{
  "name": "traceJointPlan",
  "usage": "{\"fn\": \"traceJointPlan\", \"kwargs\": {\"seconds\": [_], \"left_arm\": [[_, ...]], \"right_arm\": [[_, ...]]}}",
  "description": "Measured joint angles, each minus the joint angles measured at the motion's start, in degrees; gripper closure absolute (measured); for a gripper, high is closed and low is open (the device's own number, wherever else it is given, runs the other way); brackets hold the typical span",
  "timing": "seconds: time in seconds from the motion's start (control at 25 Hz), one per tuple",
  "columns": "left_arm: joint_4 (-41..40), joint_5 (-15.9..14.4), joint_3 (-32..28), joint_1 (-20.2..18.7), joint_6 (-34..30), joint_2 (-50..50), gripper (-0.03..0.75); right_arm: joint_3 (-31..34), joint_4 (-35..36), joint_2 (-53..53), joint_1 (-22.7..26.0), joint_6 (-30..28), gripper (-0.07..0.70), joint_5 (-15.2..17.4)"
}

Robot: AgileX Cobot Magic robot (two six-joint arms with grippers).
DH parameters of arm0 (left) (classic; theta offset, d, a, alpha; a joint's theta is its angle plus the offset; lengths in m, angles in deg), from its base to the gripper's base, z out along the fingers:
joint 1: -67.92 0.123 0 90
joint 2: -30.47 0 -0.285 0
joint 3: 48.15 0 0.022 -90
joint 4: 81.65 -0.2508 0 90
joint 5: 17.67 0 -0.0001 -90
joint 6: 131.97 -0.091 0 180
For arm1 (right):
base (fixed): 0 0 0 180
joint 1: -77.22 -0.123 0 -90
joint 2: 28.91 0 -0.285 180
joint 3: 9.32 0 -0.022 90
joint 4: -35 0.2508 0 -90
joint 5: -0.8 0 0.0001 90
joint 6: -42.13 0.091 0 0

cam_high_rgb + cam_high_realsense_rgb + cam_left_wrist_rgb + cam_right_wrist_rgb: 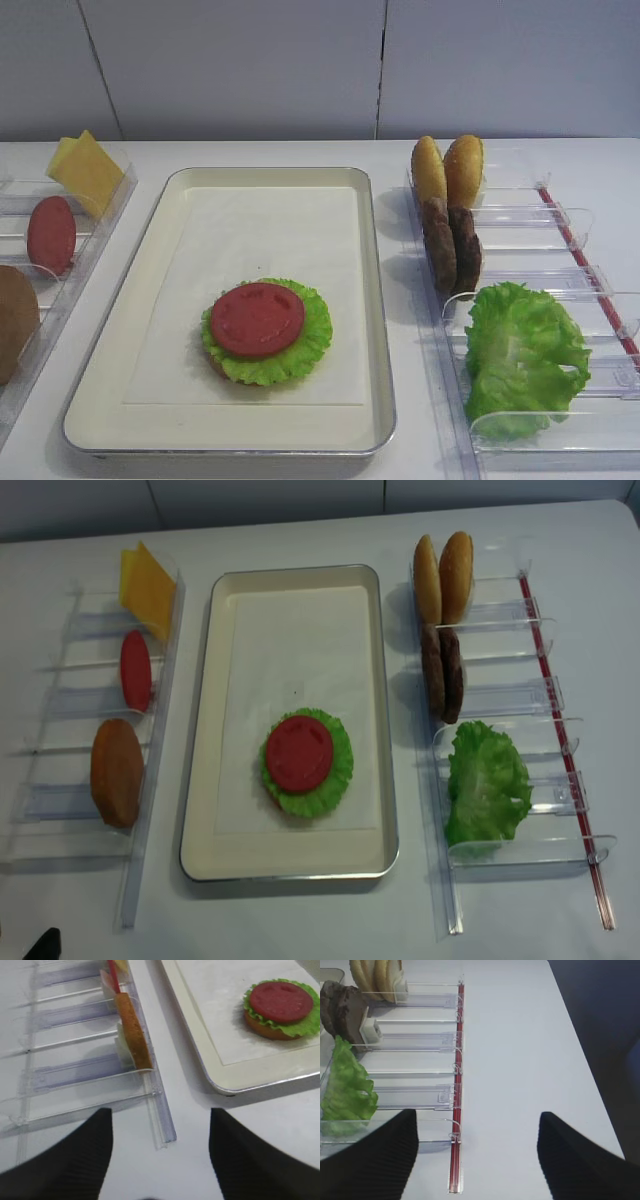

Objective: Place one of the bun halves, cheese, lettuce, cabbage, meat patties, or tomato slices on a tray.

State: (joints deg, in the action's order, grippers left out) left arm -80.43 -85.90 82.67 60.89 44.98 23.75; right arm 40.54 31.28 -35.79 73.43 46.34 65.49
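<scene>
I see both grippers, left [160, 1157] and right [477, 1152], spread wide, holding nothing, fingertips reaching up from frame bottom; bun under lettuce [290, 350] mostly hidden.

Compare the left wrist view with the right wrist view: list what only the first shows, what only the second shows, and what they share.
Only the left wrist view: the tray, the stack on it with a tomato slice over lettuce and a bun half, and an upright bun half in the left rack.
Only the right wrist view: the meat patties, bunch of lettuce and red-edged rack.
Shared: white table, clear racks, open empty gripper fingers.
</scene>
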Motion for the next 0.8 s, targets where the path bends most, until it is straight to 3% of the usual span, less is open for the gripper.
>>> {"fn": "traceJointPlan", "kwargs": {"seconds": [0.2, 0.8], "left_arm": [[0.0, 0.0, 0.0, 4.6, 0.0, 0.0, 0.286], [0.0, 0.0, 0.0, 4.7, 0.0, 0.0, 0.286]], "right_arm": [[0.0, 0.1, 0.0, 0.0, -0.2, 0.108, 0.0], [0.0, 0.2, 0.0, 0.0, -0.2, 0.108, 0.0]]}}
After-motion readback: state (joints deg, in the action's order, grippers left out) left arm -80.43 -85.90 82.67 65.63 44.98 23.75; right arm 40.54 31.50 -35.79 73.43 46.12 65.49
